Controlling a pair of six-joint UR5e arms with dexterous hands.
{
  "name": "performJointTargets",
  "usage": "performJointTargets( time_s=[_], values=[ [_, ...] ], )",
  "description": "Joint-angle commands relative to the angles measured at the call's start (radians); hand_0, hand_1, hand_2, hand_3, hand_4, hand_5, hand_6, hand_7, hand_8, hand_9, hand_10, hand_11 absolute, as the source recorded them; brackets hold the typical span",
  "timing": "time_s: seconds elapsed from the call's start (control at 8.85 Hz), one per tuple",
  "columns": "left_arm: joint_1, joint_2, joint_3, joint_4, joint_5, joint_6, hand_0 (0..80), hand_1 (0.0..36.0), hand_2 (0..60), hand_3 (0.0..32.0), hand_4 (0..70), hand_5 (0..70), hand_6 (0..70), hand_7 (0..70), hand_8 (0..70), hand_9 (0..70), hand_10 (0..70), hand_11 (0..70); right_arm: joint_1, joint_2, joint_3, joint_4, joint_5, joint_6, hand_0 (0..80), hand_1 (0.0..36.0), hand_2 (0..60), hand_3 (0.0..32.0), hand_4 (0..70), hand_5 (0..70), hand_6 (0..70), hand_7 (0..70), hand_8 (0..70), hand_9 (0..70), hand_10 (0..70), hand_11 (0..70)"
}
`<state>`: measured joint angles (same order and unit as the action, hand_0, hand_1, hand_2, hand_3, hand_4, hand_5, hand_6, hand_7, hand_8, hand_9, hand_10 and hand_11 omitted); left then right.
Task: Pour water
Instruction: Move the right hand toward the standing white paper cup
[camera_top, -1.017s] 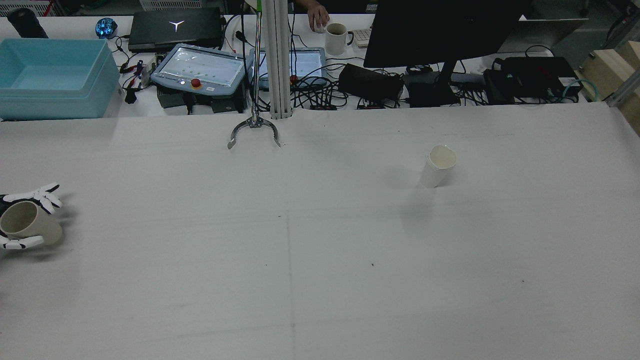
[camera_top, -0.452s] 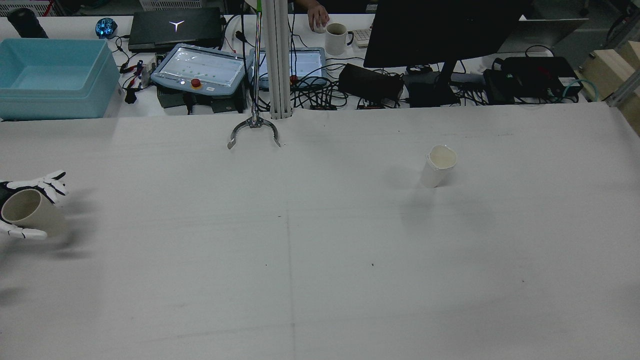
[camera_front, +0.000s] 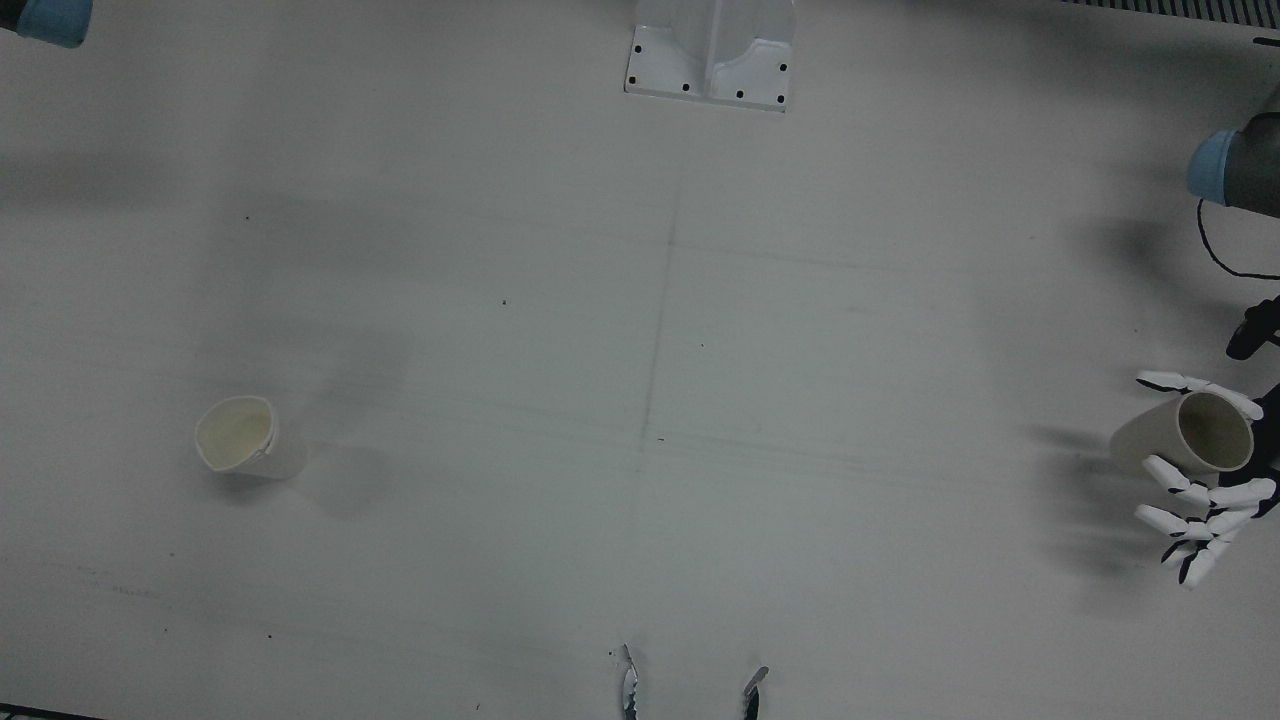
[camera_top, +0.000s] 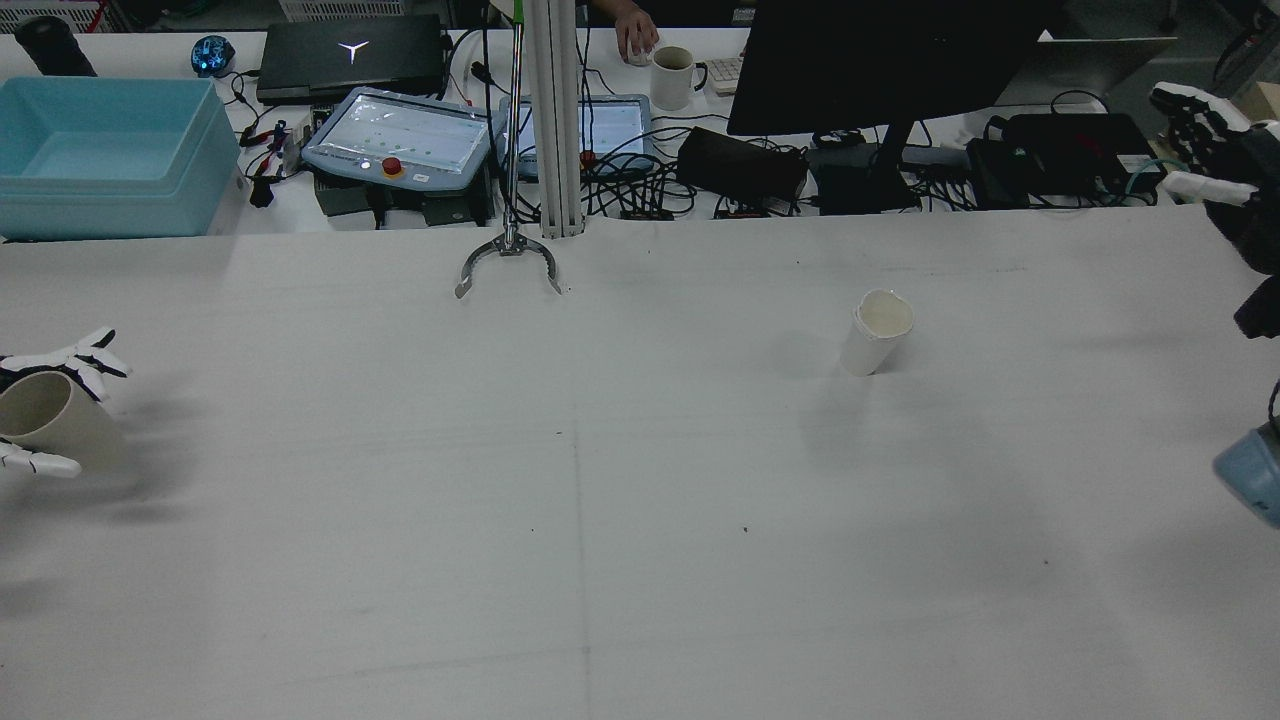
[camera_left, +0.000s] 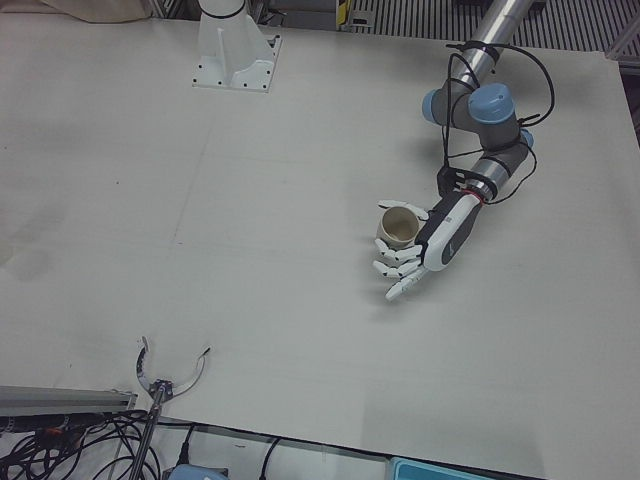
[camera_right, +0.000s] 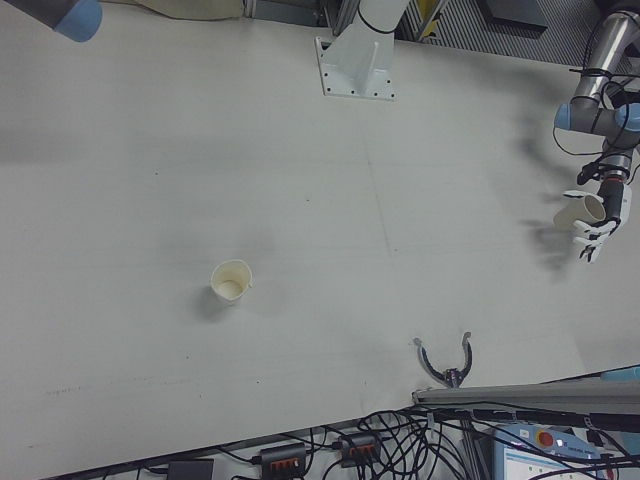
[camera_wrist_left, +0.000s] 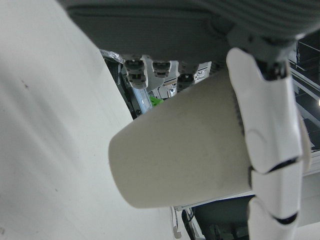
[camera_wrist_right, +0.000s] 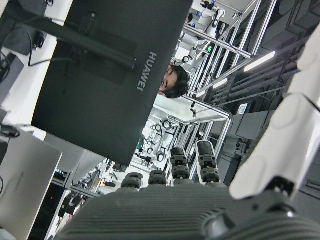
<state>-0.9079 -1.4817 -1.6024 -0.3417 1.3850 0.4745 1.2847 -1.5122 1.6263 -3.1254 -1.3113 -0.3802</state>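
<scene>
Beige paper cup sits tilted in the left hand, fingers wrapped around its wall, lifted above the white surface at its far left edge. The second cup stands upright, well apart on the right half. The right hand hovers high, fingers spread, holding nothing.

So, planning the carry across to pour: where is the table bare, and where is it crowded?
Bare: the whole stretch between the held cup in the left hand and the standing cup. Crowded: only the far edge, around the grabber tool and cables.
</scene>
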Motion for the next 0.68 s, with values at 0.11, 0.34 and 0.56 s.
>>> performJointTargets(
  time_s=[0.11,0.34,0.56],
  values=[
    [-0.002,0.046,-0.005,0.004,-0.006,0.001,54.0,11.3,0.0,0.0,43.5,70.0,22.1,35.8,3.4,7.3,8.3,13.1,-0.185,0.047,-0.032,0.01,0.083,0.0,43.8,10.7,7.7,0.0,0.0,19.6,6.6,11.6,0.6,0.9,0.0,0.0],
    [0.0,0.043,-0.005,0.004,-0.006,0.001,51.5,7.4,0.0,0.0,38.8,70.0,22.4,37.2,3.9,8.8,8.1,12.5,-0.231,0.059,-0.049,0.011,0.083,0.0,43.6,13.3,18.7,0.0,0.0,19.7,7.0,11.4,1.5,1.0,0.0,1.2],
    [0.0,0.043,-0.005,0.006,-0.006,0.001,51.6,7.1,0.0,0.0,39.6,70.0,22.2,37.5,3.9,8.9,8.0,12.4,-0.272,0.069,-0.059,0.01,0.119,-0.002,45.6,13.5,14.2,0.0,0.0,16.0,5.5,7.6,0.7,0.1,0.0,0.9]
  ],
)
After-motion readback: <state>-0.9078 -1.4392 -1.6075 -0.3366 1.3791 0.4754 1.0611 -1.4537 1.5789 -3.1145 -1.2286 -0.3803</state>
